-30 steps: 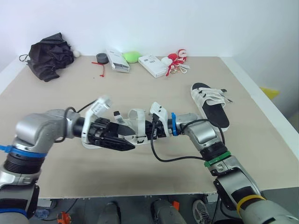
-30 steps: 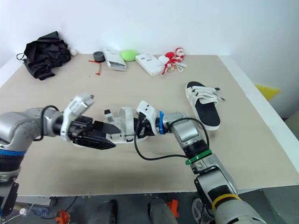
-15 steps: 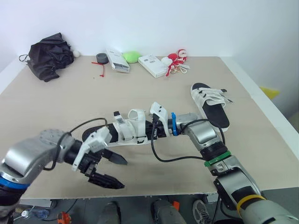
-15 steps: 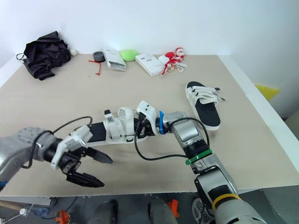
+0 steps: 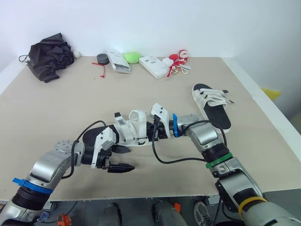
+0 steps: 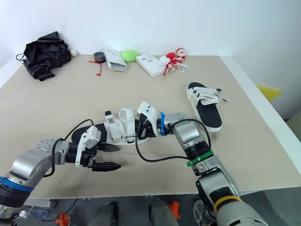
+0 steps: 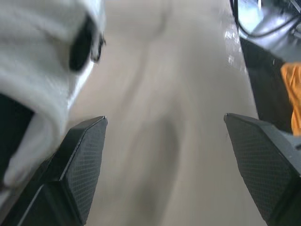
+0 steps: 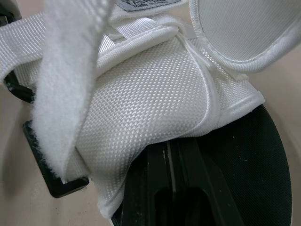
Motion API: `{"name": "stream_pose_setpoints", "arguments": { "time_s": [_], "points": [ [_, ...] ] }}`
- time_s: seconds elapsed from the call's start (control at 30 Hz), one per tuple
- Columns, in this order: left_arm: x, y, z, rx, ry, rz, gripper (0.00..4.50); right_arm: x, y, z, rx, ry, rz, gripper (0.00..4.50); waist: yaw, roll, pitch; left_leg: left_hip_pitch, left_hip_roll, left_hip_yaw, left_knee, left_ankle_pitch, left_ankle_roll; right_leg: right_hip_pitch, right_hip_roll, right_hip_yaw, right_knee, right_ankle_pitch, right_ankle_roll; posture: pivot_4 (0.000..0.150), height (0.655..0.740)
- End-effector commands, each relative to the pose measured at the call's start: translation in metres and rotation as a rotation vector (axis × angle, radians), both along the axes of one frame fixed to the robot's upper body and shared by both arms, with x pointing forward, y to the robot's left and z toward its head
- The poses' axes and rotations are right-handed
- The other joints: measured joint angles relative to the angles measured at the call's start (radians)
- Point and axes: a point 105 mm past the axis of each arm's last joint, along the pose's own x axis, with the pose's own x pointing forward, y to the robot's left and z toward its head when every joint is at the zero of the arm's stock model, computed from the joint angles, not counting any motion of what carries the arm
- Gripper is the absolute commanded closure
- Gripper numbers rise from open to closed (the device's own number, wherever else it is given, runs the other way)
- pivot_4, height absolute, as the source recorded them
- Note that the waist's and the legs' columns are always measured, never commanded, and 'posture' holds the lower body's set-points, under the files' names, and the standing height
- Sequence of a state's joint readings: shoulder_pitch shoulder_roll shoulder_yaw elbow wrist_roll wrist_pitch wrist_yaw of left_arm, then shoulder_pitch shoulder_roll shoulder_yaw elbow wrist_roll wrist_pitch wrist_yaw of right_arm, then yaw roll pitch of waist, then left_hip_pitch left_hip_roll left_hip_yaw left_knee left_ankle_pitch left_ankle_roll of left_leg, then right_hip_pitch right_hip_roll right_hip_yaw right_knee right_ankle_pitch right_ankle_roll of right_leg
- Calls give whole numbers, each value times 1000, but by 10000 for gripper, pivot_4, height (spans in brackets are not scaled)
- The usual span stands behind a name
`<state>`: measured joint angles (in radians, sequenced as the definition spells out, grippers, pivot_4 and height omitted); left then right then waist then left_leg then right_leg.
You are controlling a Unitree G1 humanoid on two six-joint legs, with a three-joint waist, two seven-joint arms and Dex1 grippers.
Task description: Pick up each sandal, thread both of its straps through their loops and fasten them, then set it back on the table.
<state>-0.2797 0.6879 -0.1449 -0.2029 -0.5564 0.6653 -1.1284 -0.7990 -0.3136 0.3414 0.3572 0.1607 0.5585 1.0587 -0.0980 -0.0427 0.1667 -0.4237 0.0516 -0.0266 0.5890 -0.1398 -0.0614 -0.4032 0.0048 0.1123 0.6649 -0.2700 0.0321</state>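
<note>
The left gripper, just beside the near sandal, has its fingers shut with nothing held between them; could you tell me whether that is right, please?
Not quite: the left gripper is open, not shut. The left wrist view shows its two fingers set wide apart, with bare table between them. It is beside the near sandal and holds nothing.

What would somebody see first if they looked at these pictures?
The white-strapped sandal in the middle of the table catches the eye, because the robot's two arms meet at it. The right pincer is at one end, and the left pincer hangs open beside the other end, on the robot's side. Next comes the twin sandal, lying alone off to the right.
</note>
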Motion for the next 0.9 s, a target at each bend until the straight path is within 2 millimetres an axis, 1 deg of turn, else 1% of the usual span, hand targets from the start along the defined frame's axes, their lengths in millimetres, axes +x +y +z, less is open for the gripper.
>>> {"name": "stream_pose_setpoints", "arguments": {
  "time_s": [0.03,0.17,0.3,0.4,0.53,0.6,0.67,0.77,0.9],
  "points": [
    [7,-1,17,-66,-21,38,4045,-1,-23,-45,-139,116,-103,45000,0,0,0,0,0,0,0,0,0,0,0,0,0,0,0,1500,7380],
    [11,5,16,-74,-2,76,4045,-6,-22,-44,-139,120,-94,45000,0,0,0,0,0,0,0,0,0,0,0,0,0,0,0,1500,7380],
    [17,12,17,-67,-14,114,4045,-11,-22,-47,-141,128,-90,45000,0,0,0,0,0,0,0,0,0,0,1,0,0,0,0,1500,7380],
    [23,14,17,-63,-34,135,4045,-12,-21,-47,-140,132,-96,45000,1,0,0,0,0,0,0,0,0,0,0,0,0,0,1,1500,7380],
    [22,2,25,-115,-44,112,4045,-12,-22,-48,-140,135,-103,45000,2,0,0,0,0,-1,0,0,0,0,0,0,0,0,1,1500,7380],
    [17,-12,36,-188,-61,73,4045,-12,-22,-48,-140,136,-107,45000,3,0,0,0,-1,-1,0,0,0,0,0,0,0,0,1,1500,7380],
    [10,-21,40,-211,-52,33,4045,-12,-23,-48,-139,138,-110,45000,7,-1,0,0,-1,-1,0,0,0,1,0,0,0,0,1,1500,7380],
    [7,-23,37,-183,-42,28,4045,-12,-23,-48,-137,139,-112,45000,12,-1,0,0,-1,-1,0,0,0,1,0,0,0,0,1,1500,7380],
    [11,-22,33,-159,-43,51,4045,-12,-22,-48,-135,142,-113,45000,12,-1,0,0,0,-1,0,0,0,1,1,-1,0,0,1,1500,7380]
  ]
}}
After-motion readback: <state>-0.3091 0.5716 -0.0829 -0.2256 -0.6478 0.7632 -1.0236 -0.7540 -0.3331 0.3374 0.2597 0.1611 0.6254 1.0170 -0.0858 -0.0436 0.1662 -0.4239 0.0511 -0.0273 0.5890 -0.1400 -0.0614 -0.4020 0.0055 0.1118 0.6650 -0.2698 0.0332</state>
